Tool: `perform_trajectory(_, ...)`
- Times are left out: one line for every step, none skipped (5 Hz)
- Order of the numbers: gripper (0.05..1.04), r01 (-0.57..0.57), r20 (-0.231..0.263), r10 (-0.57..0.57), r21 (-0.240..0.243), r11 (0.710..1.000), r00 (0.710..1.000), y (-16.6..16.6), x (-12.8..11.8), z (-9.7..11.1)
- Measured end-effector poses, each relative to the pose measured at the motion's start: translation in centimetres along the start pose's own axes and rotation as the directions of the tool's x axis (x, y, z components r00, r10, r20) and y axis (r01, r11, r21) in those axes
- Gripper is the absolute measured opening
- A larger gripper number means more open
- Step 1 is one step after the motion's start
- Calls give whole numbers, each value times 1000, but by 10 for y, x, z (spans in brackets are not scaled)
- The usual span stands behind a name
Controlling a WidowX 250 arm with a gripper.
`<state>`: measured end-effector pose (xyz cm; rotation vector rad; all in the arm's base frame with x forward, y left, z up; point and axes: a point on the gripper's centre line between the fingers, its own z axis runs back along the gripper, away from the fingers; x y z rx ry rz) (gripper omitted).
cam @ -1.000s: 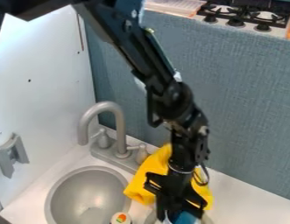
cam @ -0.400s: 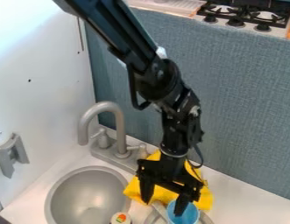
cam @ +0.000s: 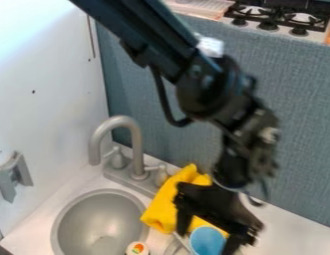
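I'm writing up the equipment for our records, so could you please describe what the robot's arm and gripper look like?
The arm is black, with chunky rounded joints, a white patch near an upper joint and a black cable looping outside it. A thin pale band circles the wrist. The gripper is black too, with a wide, angular body and two fingers.

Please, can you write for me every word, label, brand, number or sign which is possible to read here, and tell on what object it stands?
No text can be read with certainty.
White round item beside the sink: an orange and green mark, too small to make out.
White patch on the arm: no readable words.
Blue cup and yellow cloth: none seen.
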<state>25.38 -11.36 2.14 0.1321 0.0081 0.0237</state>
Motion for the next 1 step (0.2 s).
perform_trajectory(1002, 121, -37, -121, -13, 993, 992, -22, -12, 3)
